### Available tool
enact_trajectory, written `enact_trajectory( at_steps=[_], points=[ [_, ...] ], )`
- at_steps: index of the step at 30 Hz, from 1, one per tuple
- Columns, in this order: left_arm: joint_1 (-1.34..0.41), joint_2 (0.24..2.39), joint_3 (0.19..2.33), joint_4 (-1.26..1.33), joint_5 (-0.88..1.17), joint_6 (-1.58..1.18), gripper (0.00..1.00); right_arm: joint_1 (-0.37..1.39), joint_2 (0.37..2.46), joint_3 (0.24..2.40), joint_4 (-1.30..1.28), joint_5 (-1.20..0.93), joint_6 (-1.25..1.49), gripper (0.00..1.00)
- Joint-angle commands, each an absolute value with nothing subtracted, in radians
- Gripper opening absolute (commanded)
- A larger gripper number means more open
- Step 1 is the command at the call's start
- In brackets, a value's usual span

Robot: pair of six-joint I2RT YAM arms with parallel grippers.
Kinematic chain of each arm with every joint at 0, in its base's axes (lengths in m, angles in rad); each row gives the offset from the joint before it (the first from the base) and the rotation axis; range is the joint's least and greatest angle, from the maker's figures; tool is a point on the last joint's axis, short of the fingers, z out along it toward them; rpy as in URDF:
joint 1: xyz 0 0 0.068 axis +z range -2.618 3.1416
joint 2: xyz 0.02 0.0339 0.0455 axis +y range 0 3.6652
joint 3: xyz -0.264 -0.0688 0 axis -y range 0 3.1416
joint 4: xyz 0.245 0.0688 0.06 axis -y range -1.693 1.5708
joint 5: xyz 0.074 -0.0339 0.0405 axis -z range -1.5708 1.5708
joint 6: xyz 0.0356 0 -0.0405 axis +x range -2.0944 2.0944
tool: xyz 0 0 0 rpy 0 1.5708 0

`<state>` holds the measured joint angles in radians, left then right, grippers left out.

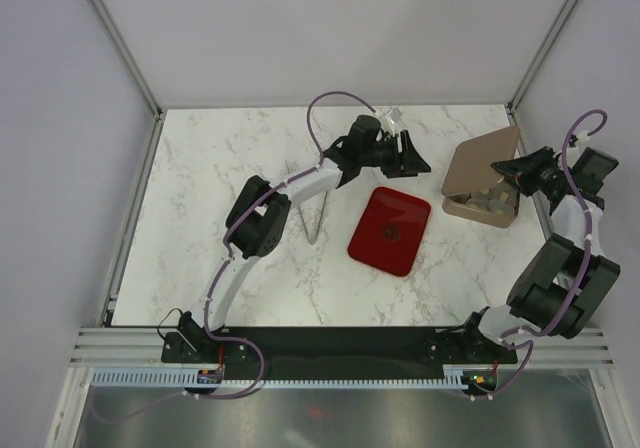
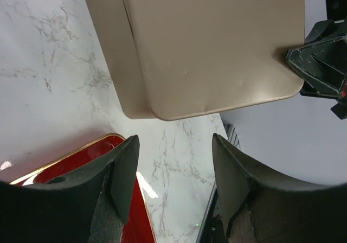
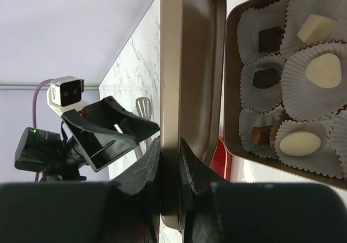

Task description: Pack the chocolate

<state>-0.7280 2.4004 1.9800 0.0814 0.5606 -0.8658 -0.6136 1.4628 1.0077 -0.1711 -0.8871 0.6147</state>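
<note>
The chocolate sits in white paper cups inside the open tan box (image 3: 233, 91): cream pieces (image 3: 324, 69) and dark pieces (image 3: 265, 78). From above the box (image 1: 462, 207) is at the right of the table with its lid (image 1: 482, 158) raised. My right gripper (image 3: 169, 156) is shut on the lid's edge (image 3: 190, 64) and holds it upright. My left gripper (image 2: 173, 172) is open and empty, above the far corner of the red tray (image 2: 81, 161), facing the lid's outer face (image 2: 217, 42).
The red tray (image 1: 390, 230) lies mid-table with a small dark mark at its middle. A metal spatula (image 1: 315, 208) lies left of it, under the left arm. Cage posts and walls stand at the table's sides and back.
</note>
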Motion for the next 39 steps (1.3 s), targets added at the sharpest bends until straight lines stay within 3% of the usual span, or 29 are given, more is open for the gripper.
enact_trajectory(
  at_steps=[1, 12, 39],
  points=[
    [-0.753, 2.460, 2.081, 0.193, 0.562, -0.920, 0.63, -0.620, 1.489, 1.058, -0.144, -0.945, 0.598, 0.04],
    [-0.810, 2.585, 2.177, 0.224, 0.456, -0.902, 0.56, -0.624, 1.503, 1.069, -0.144, -0.953, 0.580, 0.07],
    [-0.861, 2.697, 2.272, 0.256, 0.374, -1.015, 0.56, -0.658, 1.557, 1.132, -0.293, -0.916, 0.472, 0.17]
  ],
)
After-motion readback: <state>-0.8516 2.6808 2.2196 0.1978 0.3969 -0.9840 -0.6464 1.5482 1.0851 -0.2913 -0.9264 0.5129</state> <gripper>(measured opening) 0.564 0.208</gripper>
